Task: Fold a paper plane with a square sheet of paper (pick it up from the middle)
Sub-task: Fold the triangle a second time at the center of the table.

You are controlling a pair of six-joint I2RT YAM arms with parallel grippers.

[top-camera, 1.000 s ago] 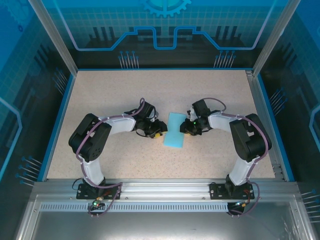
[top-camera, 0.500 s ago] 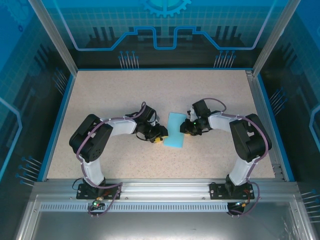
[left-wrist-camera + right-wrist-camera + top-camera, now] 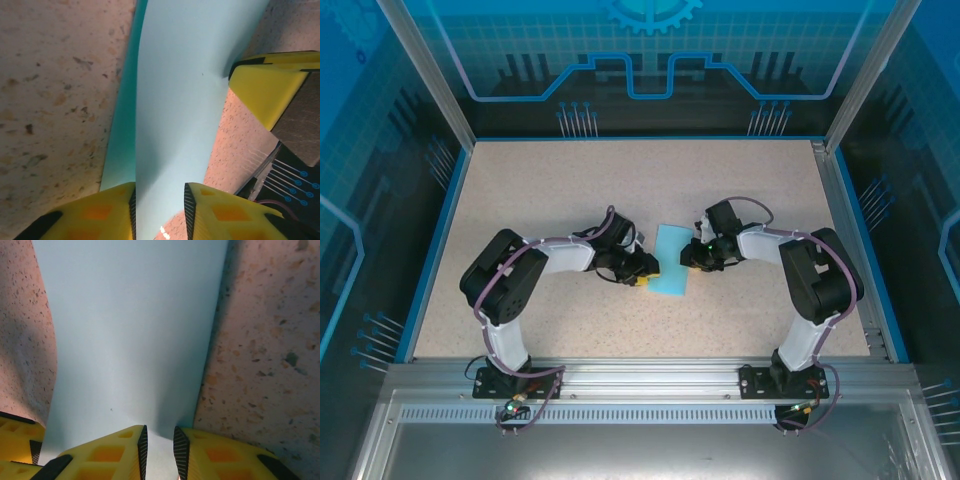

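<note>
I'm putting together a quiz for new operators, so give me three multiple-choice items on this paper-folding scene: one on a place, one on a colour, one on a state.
1. Where does the light-blue paper lie?
A. at the far left corner
B. in the middle of the table, between the left gripper and the right gripper
C. on the rail by the arm bases

2. What colour are the gripper fingers?
A. red
B. yellow
C. white

3. What form is the paper in?
A. crumpled ball
B. pointed dart
C. flat oblong

Key: B, a gripper sits at each long edge; B, both wrist views show yellow; C, straight edges and no point.
</note>
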